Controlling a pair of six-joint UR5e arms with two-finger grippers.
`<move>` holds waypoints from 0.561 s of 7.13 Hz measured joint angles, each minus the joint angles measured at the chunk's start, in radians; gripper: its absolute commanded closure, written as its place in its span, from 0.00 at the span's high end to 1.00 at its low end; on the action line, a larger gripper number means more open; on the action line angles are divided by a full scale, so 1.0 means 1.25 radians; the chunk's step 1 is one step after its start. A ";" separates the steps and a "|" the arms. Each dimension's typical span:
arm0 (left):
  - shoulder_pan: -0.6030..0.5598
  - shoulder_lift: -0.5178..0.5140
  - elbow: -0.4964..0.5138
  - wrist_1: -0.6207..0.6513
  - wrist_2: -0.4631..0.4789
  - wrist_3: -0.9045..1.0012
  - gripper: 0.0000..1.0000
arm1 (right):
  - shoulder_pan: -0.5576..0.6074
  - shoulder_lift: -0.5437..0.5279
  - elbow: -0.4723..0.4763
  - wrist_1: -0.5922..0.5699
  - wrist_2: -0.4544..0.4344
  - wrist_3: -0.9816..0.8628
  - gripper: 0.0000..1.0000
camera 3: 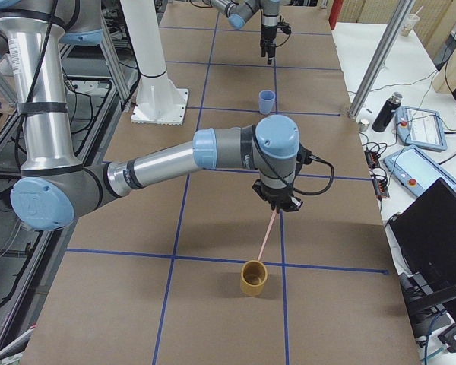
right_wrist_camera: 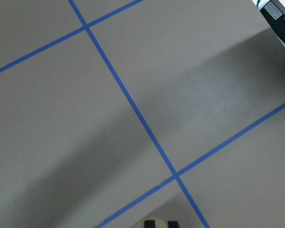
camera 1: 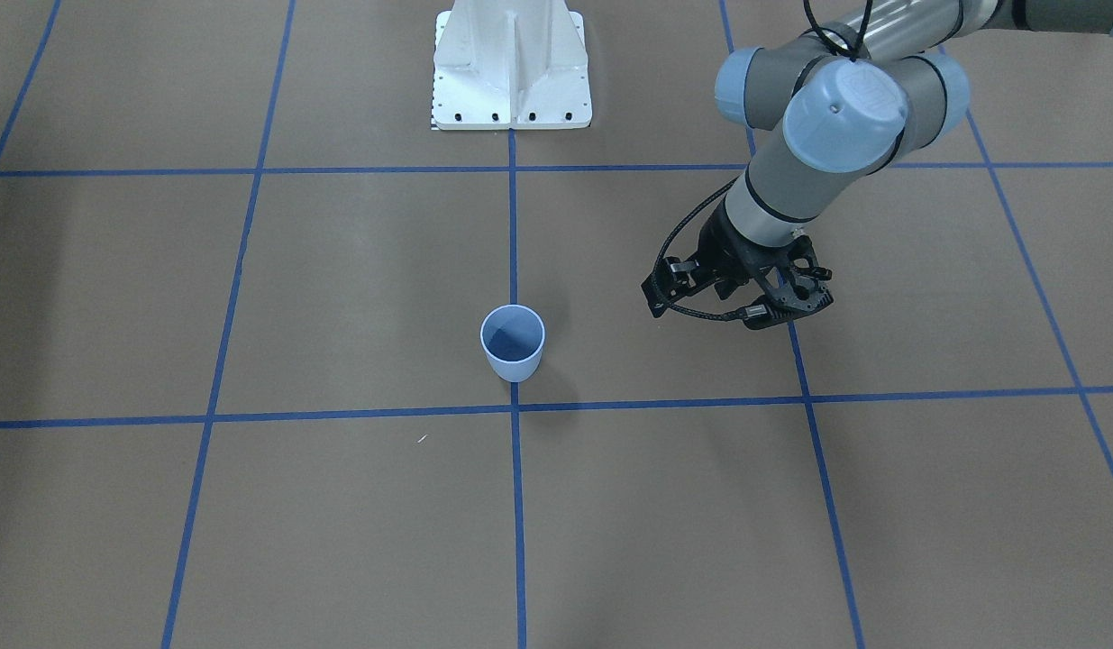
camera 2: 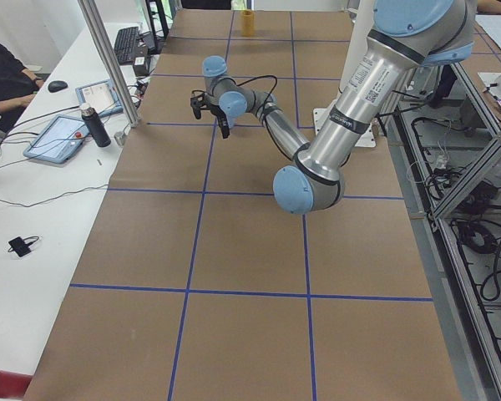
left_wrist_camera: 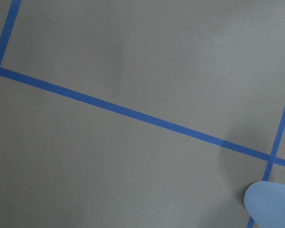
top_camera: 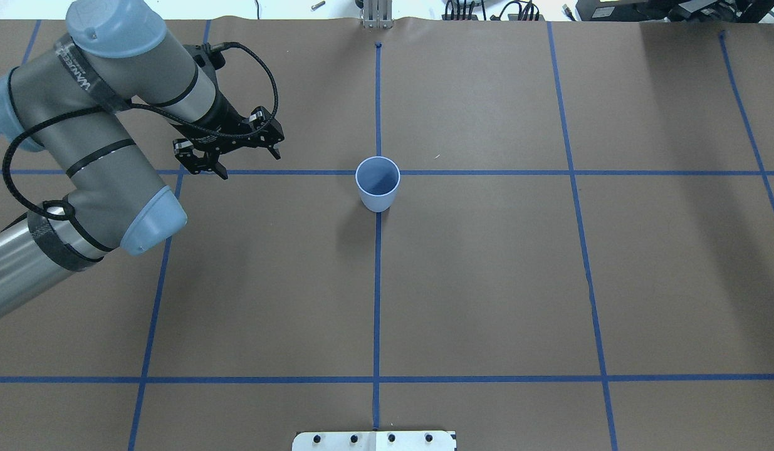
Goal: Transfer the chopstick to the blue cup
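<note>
Only the right-end view shows the right gripper [camera 3: 277, 205] at a thin pink chopstick [camera 3: 266, 237]; I cannot tell its grip. The left gripper [top_camera: 249, 165] gapes wide and empty, apart from the round blue cup [top_camera: 378, 183].

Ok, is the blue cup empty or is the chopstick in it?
Empty. The overhead view looks into the upright blue cup and shows only its bare inside; the chopstick is far off, at the tan cup.

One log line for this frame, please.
left pincer: open, empty, apart from blue cup | right pincer: above tan cup, chopstick slanting from it to cup rim, grip unclear | blue cup: upright, empty
</note>
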 measured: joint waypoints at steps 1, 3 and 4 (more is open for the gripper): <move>0.000 0.000 0.000 0.000 0.000 0.000 0.98 | -0.013 0.040 0.037 -0.045 0.003 0.075 0.00; -0.001 0.001 0.000 -0.001 0.000 0.000 0.98 | -0.087 0.123 0.093 -0.075 0.009 0.294 0.00; -0.003 0.001 0.000 -0.002 0.000 0.000 0.98 | -0.131 0.167 0.112 -0.077 0.009 0.415 0.00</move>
